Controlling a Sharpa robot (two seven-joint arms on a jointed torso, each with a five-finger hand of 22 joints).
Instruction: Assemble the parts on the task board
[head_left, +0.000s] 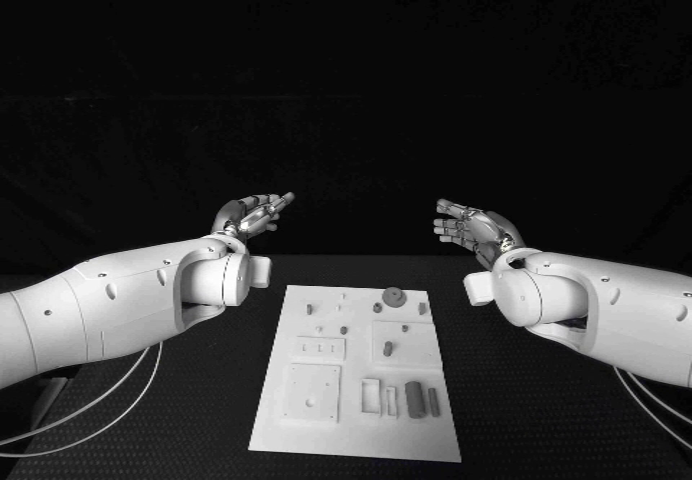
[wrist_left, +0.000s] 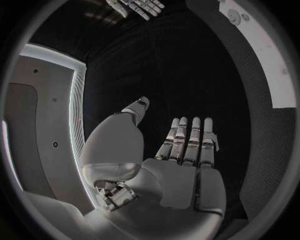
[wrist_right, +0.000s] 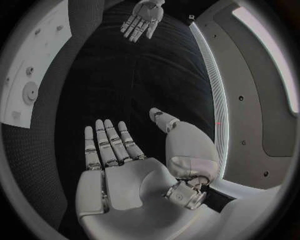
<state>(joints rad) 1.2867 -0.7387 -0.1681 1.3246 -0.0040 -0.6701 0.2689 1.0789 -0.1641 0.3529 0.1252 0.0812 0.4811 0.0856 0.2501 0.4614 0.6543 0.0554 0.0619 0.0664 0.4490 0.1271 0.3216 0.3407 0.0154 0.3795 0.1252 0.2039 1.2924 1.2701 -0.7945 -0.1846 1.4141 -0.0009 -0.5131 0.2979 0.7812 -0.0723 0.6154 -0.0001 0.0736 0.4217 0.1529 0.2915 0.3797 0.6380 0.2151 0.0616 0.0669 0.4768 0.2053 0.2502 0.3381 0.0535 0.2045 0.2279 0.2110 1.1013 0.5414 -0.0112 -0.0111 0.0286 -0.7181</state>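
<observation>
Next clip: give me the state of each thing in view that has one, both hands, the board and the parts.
left hand: open, palm inward, raised beyond the board's far end, holding nothing.
right hand: open, fingers apart, raised beyond the board's far end, holding nothing.
task board: flat on the table between the arms, untouched.
round part: lying at the board's far end, not held.
two dark bar parts: lying side by side near the board's near end, not held.

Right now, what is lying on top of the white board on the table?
On the task board lie small grey parts: a round disc at the far end and two dark bars near the front. Nothing covers them; both hands are raised beyond the board.
</observation>
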